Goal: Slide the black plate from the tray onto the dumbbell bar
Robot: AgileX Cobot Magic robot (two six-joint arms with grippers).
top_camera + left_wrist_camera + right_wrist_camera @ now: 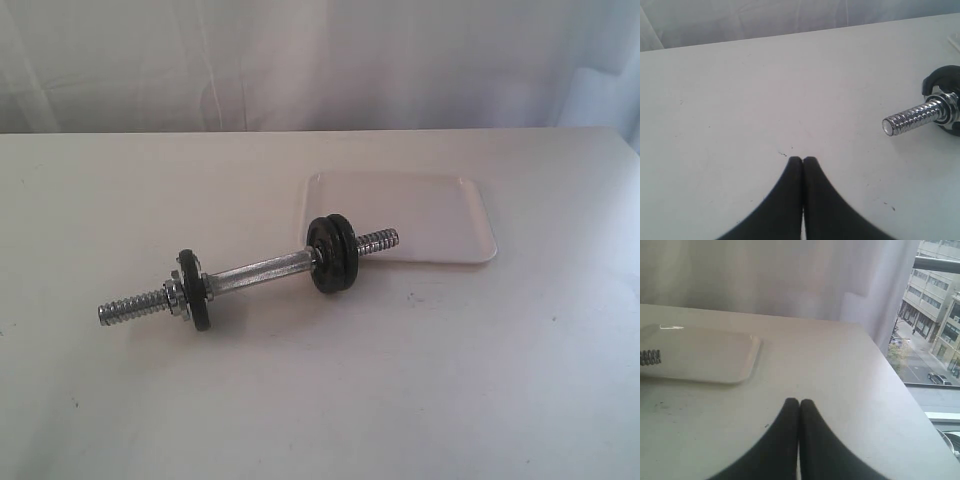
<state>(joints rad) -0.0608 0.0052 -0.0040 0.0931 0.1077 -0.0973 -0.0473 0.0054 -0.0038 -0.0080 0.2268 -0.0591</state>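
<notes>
Exterior view: a white table (500, 380) fills the frame, with the tray (440, 215) right of centre. The dumbbell bar (265, 270) lies diagonally at centre, its right threaded end over the tray's edge. The black plate (332, 253) sits on that end of the bar. The left gripper (802, 161) and right gripper (799, 402) are pressed closed and hold nothing.

One dumbbell bar (265, 270), one white tray (430, 210) and one white worktop (450, 380). The bar carries what appear to be three black weights: a single disc (195, 310) beside one silver nut (172, 291), and a pair of discs (331, 255) pressed together at the other end.
</notes>
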